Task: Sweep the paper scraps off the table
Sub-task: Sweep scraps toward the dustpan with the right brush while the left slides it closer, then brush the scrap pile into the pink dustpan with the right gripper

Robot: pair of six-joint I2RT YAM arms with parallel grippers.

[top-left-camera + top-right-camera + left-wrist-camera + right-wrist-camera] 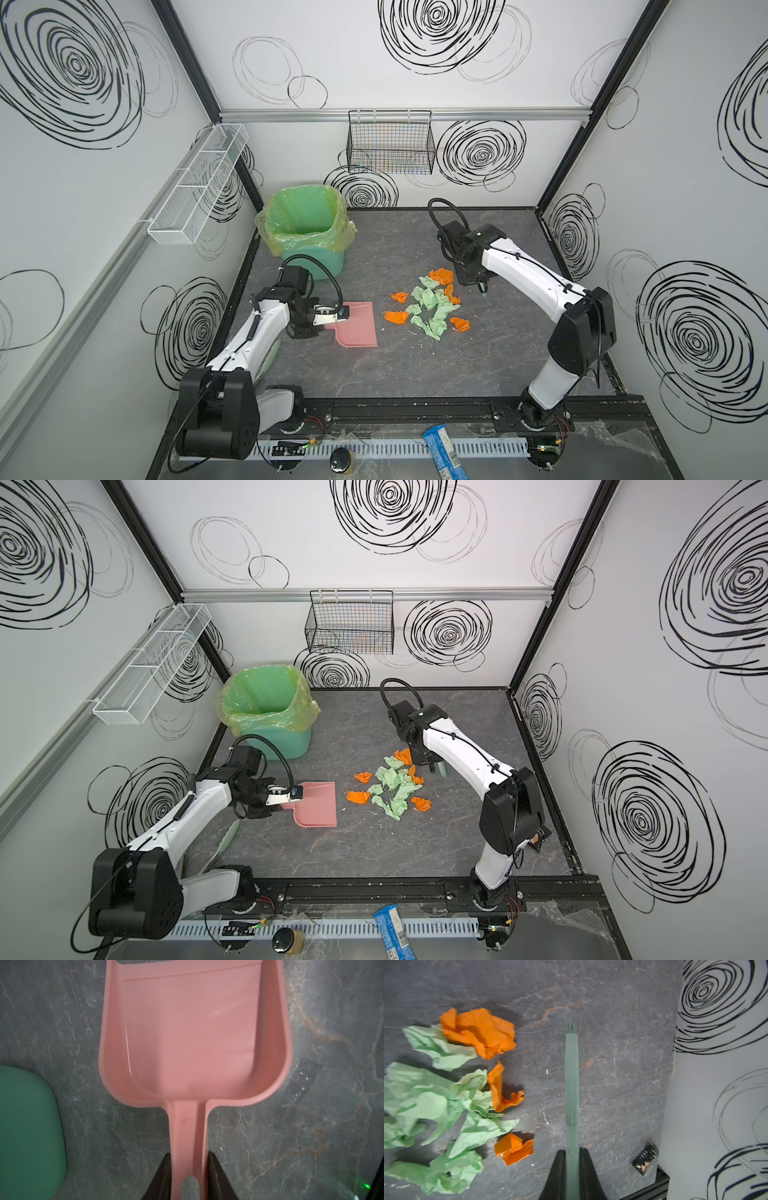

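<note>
The paper scraps (432,309) (392,789) (446,1095), orange and mint-green wads, lie bunched together mid-table (415,374). Left of them a pink dustpan (359,328) (318,806) (193,1032) rests flat, its open mouth towards the pile and a bare gap between them. My left gripper (330,319) (189,1159) is shut on the dustpan's handle. My right gripper (478,284) (572,1153) is shut on a thin teal brush (572,1084) (444,769). The brush stands just right of the pile and touches no scrap.
A green bin (305,228) (266,708) (27,1126) with a plastic liner stands at the back left, close behind the left arm. A small black object (645,1158) (540,837) lies by the right wall. Wire baskets (390,143) hang on the walls.
</note>
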